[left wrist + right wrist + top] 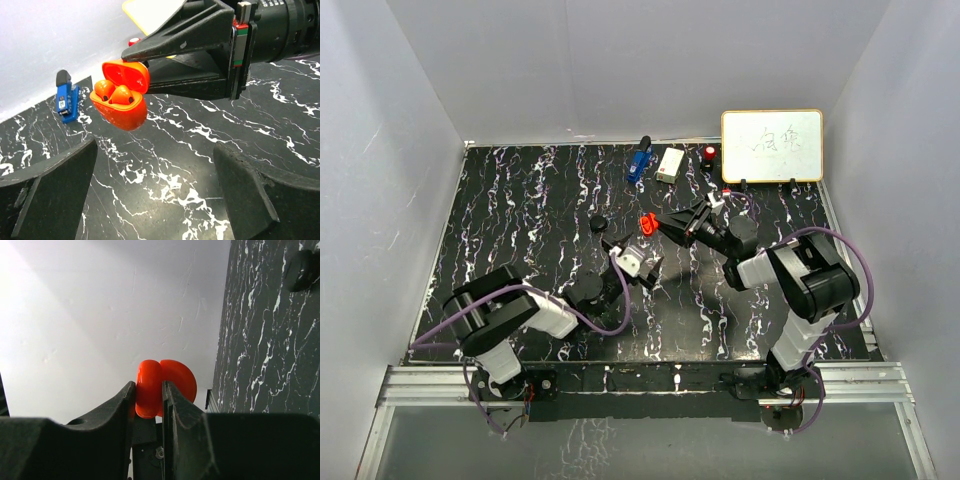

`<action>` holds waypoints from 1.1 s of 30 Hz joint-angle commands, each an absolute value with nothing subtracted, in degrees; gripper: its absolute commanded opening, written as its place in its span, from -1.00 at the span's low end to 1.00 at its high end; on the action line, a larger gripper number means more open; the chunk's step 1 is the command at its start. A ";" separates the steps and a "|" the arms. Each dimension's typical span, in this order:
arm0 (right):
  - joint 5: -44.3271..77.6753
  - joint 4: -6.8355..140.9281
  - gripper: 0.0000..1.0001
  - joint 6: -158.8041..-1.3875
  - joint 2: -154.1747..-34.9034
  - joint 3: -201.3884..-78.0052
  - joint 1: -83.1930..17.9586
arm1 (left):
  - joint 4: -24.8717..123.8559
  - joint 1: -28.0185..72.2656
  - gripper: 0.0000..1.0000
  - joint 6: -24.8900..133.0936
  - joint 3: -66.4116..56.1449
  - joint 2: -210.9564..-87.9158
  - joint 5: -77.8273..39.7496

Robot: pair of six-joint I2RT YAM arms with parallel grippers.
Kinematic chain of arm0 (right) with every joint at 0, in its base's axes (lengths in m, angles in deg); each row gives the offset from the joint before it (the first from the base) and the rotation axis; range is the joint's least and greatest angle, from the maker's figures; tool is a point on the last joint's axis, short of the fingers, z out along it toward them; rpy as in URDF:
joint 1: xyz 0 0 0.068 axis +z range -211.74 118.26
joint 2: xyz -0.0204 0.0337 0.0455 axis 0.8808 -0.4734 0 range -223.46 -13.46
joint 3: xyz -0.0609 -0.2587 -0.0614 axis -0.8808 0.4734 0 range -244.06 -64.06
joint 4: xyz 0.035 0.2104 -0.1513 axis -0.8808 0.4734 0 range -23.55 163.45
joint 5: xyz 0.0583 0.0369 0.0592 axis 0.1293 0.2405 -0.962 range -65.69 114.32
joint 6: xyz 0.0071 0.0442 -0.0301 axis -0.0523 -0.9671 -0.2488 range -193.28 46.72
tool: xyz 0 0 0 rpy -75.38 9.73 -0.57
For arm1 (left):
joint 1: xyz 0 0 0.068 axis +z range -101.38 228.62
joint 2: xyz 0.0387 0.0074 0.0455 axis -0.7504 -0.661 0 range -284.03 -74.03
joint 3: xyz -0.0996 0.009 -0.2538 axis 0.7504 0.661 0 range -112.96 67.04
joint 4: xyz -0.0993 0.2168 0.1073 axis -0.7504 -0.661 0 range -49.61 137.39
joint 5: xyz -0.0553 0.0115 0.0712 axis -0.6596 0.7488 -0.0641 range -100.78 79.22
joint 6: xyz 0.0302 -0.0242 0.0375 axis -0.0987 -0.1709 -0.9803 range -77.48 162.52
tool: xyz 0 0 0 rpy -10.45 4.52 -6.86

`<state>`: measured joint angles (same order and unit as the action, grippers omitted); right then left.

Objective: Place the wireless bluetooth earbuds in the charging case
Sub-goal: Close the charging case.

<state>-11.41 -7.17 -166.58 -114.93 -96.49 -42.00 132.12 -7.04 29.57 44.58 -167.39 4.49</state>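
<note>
The charging case [125,112] is orange-red with its lid [127,75] flipped up, and it hangs above the black marbled table [165,170]. Two small orange-red earbuds with dark spots [104,90] [122,95] sit side by side in its wells. My right gripper [149,385] is shut on the case lid; its black fingers [185,45] reach in from the right. In the top view the case [646,221] is at the table's middle. My left gripper [155,147] stands wide open just short of the case, with only table between its fingers. It appears in the top view too, the left gripper [638,255].
A blue gadget [639,160], a white box [670,164] and a small red-and-black item [709,153] lie along the back edge. A whiteboard [772,145] leans at the back right. A black round disc [598,223] sits left of the case.
</note>
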 commanded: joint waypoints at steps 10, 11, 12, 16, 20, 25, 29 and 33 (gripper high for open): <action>-10.76 -10.49 -0.97 -166.09 -110.80 -94.18 -42.23 | 149.69 -9.58 0.97 18.09 39.58 -174.08 13.86; -10.75 -10.66 -0.97 -166.09 -110.84 -93.90 -42.23 | 149.69 -9.56 0.97 18.02 39.40 -174.05 14.10; -10.80 -10.90 -0.97 -166.16 -110.85 -93.68 -42.24 | 149.69 -9.58 0.97 17.89 39.17 -174.05 14.40; -10.67 -11.59 -0.97 -166.25 -111.10 -92.76 -42.24 | 149.69 -9.56 0.97 17.56 38.52 -173.59 14.76; -10.67 -12.65 -0.97 -166.68 -111.44 -92.13 -42.24 | 149.70 -9.56 0.97 16.89 37.74 -173.46 14.69; -10.67 -12.89 -0.97 -166.71 -111.28 -91.51 -42.23 | 149.70 -9.56 0.97 15.91 37.78 -173.08 15.53; -10.70 -13.08 -0.97 -166.71 -111.19 -91.18 -42.26 | 149.70 -9.58 0.97 14.80 38.43 -172.03 16.89; -10.75 -13.07 -0.97 -166.63 -111.35 -90.89 -42.26 | 149.70 -9.56 0.97 13.34 39.30 -170.59 18.61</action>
